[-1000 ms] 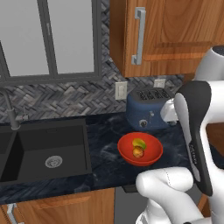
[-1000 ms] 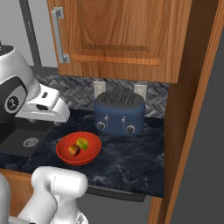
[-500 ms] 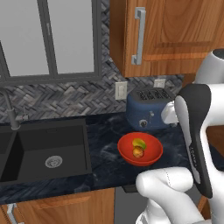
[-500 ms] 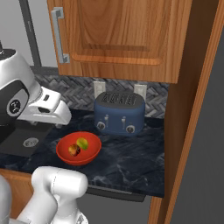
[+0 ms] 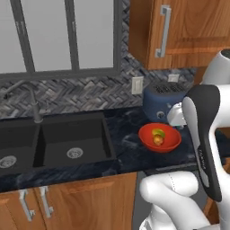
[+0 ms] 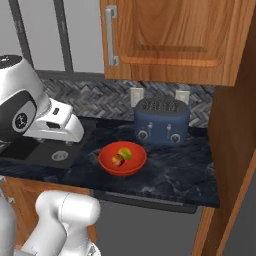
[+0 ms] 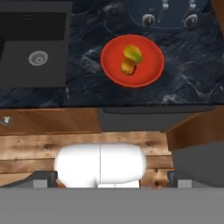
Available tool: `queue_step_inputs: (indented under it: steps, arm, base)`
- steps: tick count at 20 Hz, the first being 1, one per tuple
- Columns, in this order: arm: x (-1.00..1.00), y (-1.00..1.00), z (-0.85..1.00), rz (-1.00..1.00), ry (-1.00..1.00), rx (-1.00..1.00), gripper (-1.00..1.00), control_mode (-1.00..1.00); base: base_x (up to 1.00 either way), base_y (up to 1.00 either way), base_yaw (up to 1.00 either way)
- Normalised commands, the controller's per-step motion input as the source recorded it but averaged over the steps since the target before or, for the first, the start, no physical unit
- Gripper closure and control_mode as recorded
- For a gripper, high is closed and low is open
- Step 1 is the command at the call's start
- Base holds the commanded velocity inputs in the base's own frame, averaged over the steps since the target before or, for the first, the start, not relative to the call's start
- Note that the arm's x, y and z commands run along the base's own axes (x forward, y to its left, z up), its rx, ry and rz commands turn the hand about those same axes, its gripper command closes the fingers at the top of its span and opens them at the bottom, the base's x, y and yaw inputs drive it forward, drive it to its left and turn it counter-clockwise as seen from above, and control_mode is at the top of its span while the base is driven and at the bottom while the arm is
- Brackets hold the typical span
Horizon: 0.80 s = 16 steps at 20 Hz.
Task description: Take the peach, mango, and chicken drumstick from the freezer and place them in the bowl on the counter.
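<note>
Dark marbled counter (image 6: 170,172), red bowl (image 6: 122,159), blue toaster (image 6: 161,121), black sink (image 5: 54,141)

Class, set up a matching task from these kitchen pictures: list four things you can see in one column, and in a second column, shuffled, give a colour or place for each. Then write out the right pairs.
Things:
1. bowl
2. toaster
3. sink
4. cabinet

Descriptions:
A. dark blue, at the back of the counter against the wall
B. brown wood, mounted above the counter
C. red, holding two pieces of fruit
D. black basin with a round drain, set into the counter

Pairs: 1-C, 2-A, 3-D, 4-B
</note>
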Motion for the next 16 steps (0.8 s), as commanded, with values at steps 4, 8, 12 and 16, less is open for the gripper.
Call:
queue_step_inputs:
  steps: [4, 8, 12, 16]
  arm:
    - [0.0, 0.0, 0.0, 0.0, 0.0, 0.0, -1.0, 1.0]
    - [0.0, 0.0, 0.0, 0.0, 0.0, 0.0, -1.0, 1.0]
    - [0.0, 0.0, 0.0, 0.0, 0.0, 0.0, -1.0, 1.0]
    - [0.0, 0.0, 0.0, 0.0, 0.0, 0.0, -1.0, 1.0]
  base:
    - [-0.84, 0.81, -0.41]
    - [-0.86, 0.0, -0.75]
    - [-0.59, 0.0, -0.82]
    - [-0.45, 0.03, -0.94]
